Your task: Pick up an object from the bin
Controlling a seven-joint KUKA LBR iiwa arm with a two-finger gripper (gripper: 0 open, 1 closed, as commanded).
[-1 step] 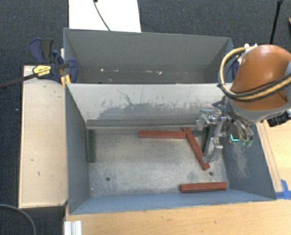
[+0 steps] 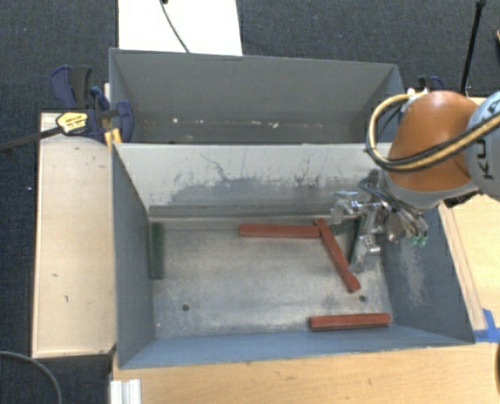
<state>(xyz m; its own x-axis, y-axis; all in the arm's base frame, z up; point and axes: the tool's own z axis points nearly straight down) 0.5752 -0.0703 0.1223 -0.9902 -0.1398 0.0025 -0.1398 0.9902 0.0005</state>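
In grey metal bin [image 2: 258, 183], tool [image 2: 362, 247] beside slanted red-brown stick [image 2: 341, 263]

a red-brown stick [image 2: 337, 254] is laid flat and slantwise at the right of the bin [image 2: 233, 301], a second stick [image 2: 277, 231] set level just beside its upper end, a third stick [image 2: 349, 320] near the front.

We find the bin [image 2: 233, 289] floor bare at centre; a back stick [image 2: 275, 231], slanted stick [image 2: 338, 257] and front stick [image 2: 349, 320] crowd the right; a green block [image 2: 156, 251] hugs the left wall.
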